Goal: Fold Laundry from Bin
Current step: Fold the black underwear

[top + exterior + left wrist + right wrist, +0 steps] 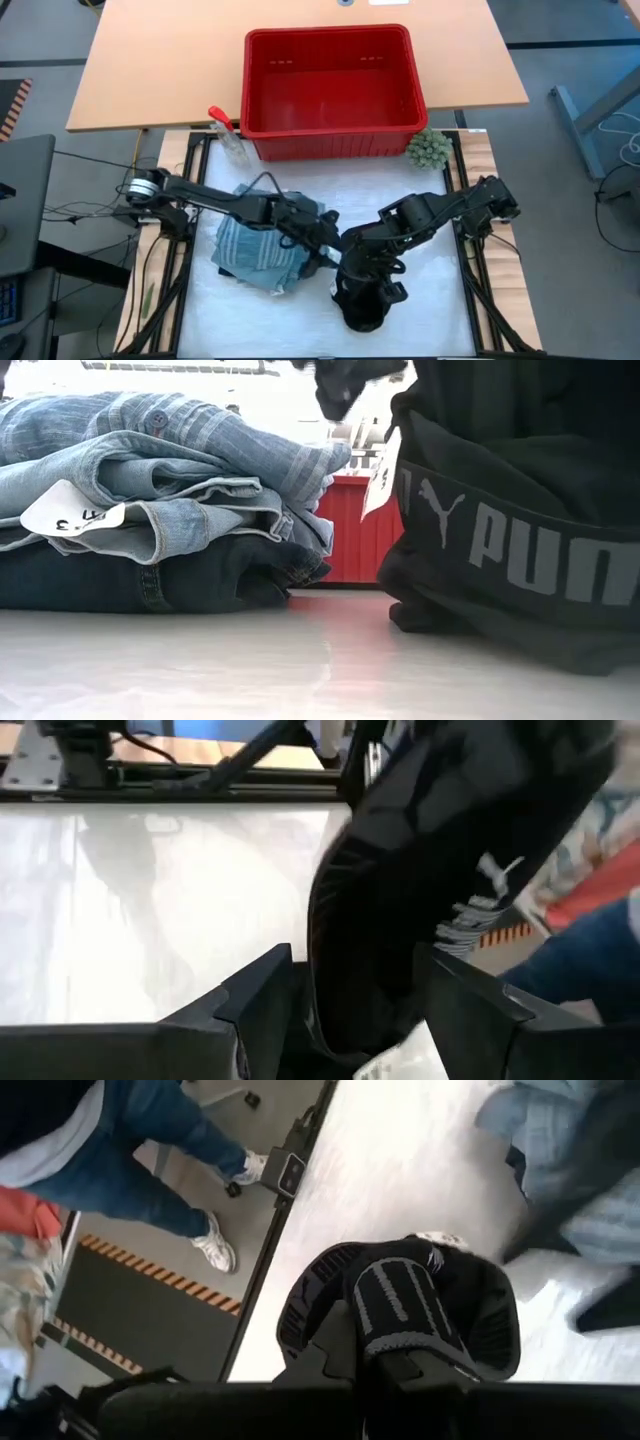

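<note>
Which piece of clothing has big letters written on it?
The black piece held up by the right gripper. Its band shows large grey letters and a leaping-cat logo; the folded jeans, striped shirt and dark bottom garment show none.

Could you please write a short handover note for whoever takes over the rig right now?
Right gripper: shut on the small black garment with a white-lettered waistband, at the white mat's front centre.
Left gripper: fingers spread either side of that same garment, not clamped.
Rectangular red plastic bin: empty at the back.
Done: striped shirt, light denim jeans and dark navy piece stacked folded on the left.
Left: fold the black garment, add it to the stack.
</note>
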Available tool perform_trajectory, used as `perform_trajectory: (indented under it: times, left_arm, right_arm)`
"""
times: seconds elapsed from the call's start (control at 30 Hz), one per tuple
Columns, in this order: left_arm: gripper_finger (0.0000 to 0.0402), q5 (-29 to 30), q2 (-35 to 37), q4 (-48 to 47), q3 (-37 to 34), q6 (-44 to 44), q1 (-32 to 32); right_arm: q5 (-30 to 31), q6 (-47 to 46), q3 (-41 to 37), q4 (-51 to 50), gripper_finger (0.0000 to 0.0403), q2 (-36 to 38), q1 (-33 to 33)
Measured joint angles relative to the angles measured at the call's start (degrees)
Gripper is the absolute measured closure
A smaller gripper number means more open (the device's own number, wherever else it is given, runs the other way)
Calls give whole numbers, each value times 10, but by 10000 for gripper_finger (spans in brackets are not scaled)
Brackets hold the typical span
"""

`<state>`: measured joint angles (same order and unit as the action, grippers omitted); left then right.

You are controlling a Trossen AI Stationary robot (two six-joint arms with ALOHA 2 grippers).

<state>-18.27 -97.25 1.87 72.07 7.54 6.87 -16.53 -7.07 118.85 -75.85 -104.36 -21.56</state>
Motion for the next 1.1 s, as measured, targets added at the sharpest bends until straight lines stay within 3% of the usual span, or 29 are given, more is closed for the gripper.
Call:
perform_trajectory:
  times: [0.3,0.77,0.87,0.97,1.1]
  left_arm:
    - [204,45,-22,51,1,-69,-1]
    - [212,4,-102,87,20,-5,-1]
    - [262,21,-108,91,26,-13,7]
    - [363,59,-104,90,25,-3,15]
    - [396,132,-79,77,25,21,22]
  right_arm:
    - [0,-83,0,0,382,0,0]
    - [15,-92,-1,14,382,0,1]
    - [17,-82,-1,2,382,0,3]
    - [18,-79,-1,-20,382,1,3]
    - [39,-62,-1,-81,381,5,3]
